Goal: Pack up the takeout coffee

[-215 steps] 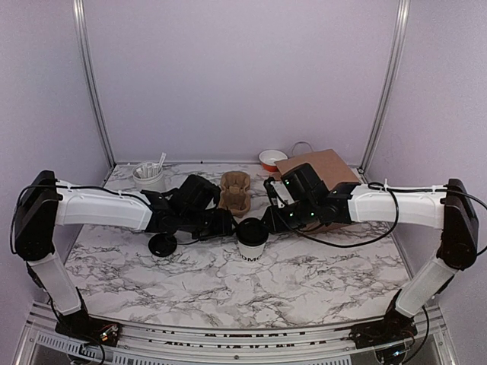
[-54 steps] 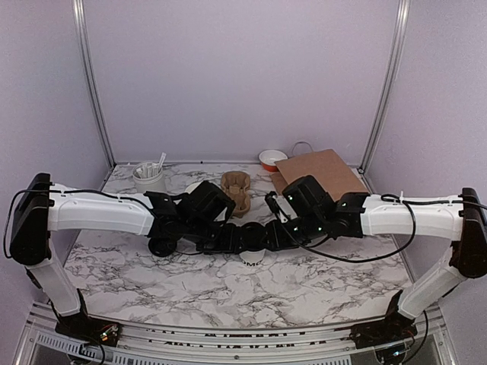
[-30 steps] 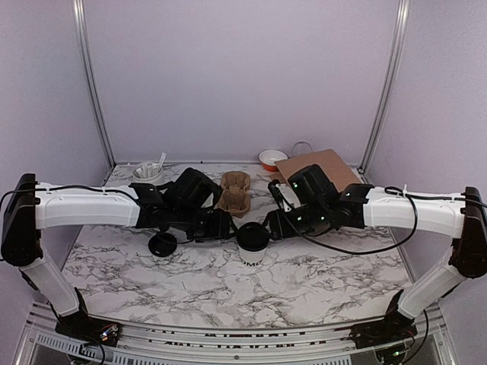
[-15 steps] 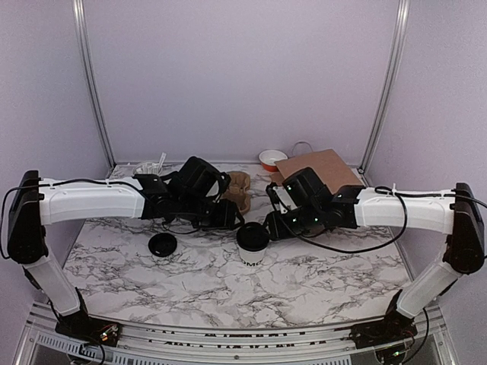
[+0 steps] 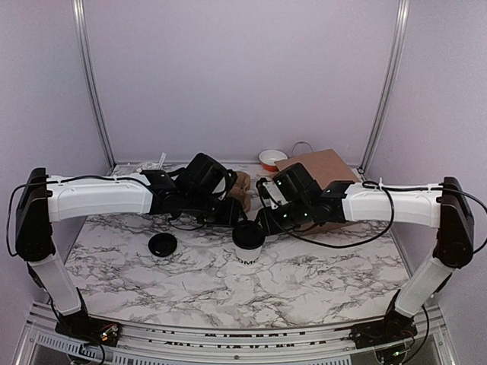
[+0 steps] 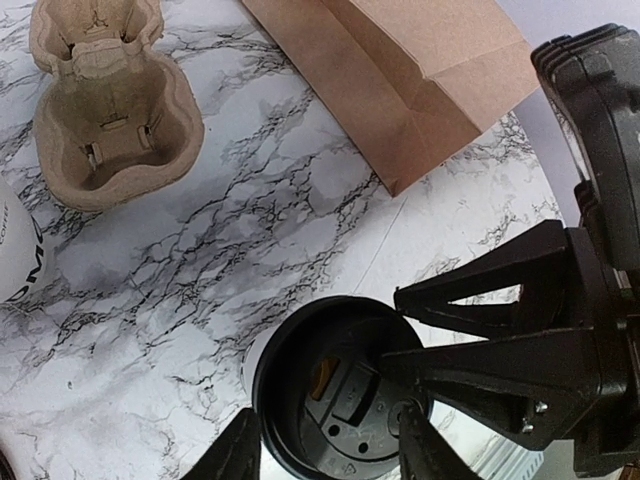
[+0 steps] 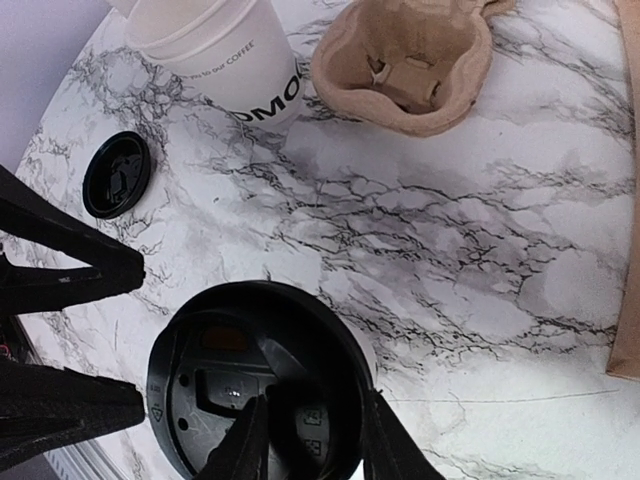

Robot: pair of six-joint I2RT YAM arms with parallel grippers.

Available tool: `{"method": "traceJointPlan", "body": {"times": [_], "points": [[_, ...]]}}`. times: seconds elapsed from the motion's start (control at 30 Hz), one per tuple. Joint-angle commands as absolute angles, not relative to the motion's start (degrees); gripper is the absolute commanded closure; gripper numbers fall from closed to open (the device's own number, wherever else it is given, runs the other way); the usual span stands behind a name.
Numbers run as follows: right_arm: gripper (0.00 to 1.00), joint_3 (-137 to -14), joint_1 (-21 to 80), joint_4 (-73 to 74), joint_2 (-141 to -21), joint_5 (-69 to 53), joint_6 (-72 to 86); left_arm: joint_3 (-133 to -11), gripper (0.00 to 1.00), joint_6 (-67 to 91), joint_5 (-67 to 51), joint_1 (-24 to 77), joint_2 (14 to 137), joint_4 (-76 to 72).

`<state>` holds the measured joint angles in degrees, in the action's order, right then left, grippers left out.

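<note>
Top external view: the takeout coffee (image 5: pixel 248 247) stands upright on the marble surface (image 5: pixel 319 281), directly beneath both arms. The right gripper (image 7: pixel 312 400) looks nearer, jaws spread over the black lid (image 7: pixel 200 400); the left gripper (image 6: pixel 328 420) has its jaws spread too.

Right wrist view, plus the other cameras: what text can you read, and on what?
"OMO": large dark letters, start cut off, on the white cup beside the pulp tray.
"COFFEE": ends a small line above it; the rest is too small.
"OM": on the same cup, at the left wrist view's edge.
Lidded cup: lettering blurred.
Lid: embossed marks unreadable.
</note>
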<state>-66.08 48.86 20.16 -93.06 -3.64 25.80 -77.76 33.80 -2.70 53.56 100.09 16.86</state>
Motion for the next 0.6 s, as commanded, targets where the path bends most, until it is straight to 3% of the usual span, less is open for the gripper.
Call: {"method": "traceJointPlan", "body": {"times": [0.0,0.57], "points": [[0.69,-69.04,48.59,19.26,-95.23,-4.55,22.27,-79.53,0.54,32.04,-0.88,53.35,101.67,19.75],[0.64,-74.70,48.60,22.27,-96.23,-2.41,18.81,-80.37,0.60,31.98,0.46,53.37,102.55,20.58]]}}
